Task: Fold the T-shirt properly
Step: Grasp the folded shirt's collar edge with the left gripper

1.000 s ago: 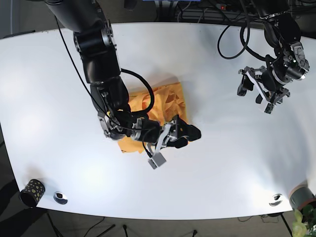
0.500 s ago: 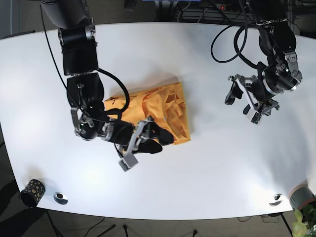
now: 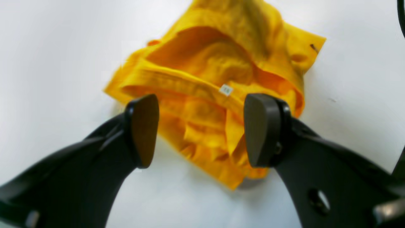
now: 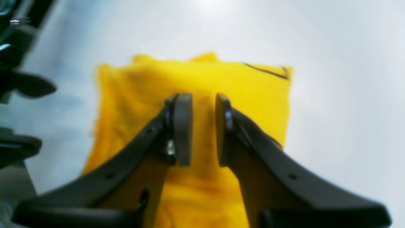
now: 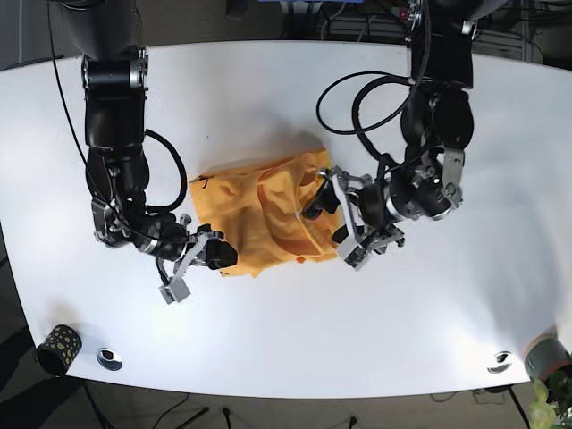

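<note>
T-shirt (image 5: 268,214), rumpled, may bunch if the partly open, empty left fingers (image 3: 148,126) close while the nearly closed right fingers (image 4: 183,129), grip unclear, tug.

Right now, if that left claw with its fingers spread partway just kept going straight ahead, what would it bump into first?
Most likely the yellow T-shirt. The left gripper is open and points straight at the crumpled cloth, near its small white tag. Depth is unclear, but nothing lies between.
</note>
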